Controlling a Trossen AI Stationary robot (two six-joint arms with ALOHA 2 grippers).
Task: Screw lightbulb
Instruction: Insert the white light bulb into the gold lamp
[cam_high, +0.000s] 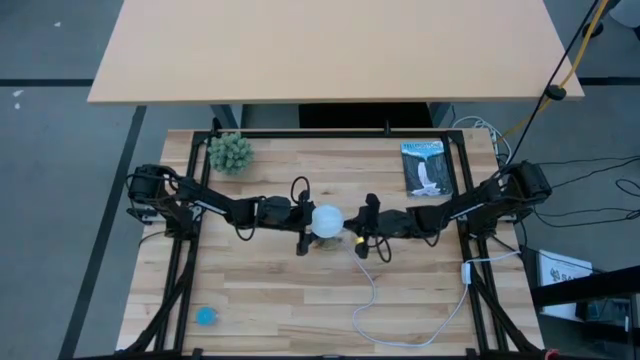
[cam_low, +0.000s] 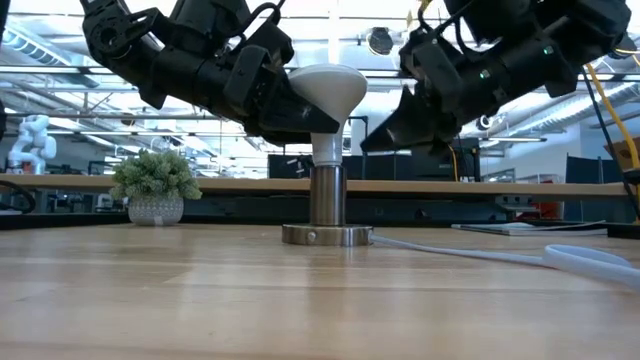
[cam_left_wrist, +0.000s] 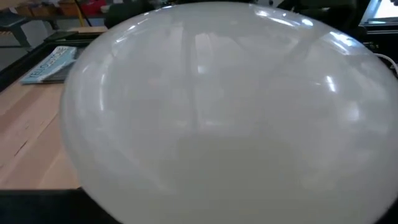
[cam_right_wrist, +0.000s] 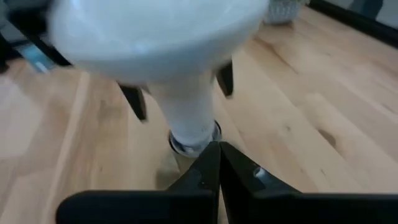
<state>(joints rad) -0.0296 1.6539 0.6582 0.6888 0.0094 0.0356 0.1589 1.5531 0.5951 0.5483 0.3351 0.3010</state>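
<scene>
The left gripper (cam_high: 304, 222) is sitting at the centre of the high view, its dark fingers pinching the globe of the white frosted lightbulb (cam_high: 327, 221) from the left side of the frame; in the low view that gripper (cam_low: 300, 115) is pressing against the bulb's flared head (cam_low: 328, 88) in the upper middle of the picture, and in the left wrist view the pale globe (cam_left_wrist: 230, 112) is filling nearly the whole frame. The lightbulb is standing upright with its narrow neck going down into a silvery cylindrical socket on a round metal base disc (cam_low: 327, 210), which is resting on the light wooden slatted table (cam_low: 200, 290) at the middle of the low view. The right gripper (cam_high: 366, 225) is hovering just right of the bulb in the high view, and in the right wrist view its two dark fingers (cam_right_wrist: 205, 174) are pressed together with their tips meeting at the bottom centre, close before the bulb's neck (cam_right_wrist: 186, 109). A white cord (cam_high: 370, 300) is trailing from the socket toward the lower right. A small green potted plant (cam_high: 230, 152) is sitting at the table's upper left, a printed booklet (cam_high: 427, 168) at the upper right, and a small blue object (cam_high: 206, 316) at the lower left.
</scene>
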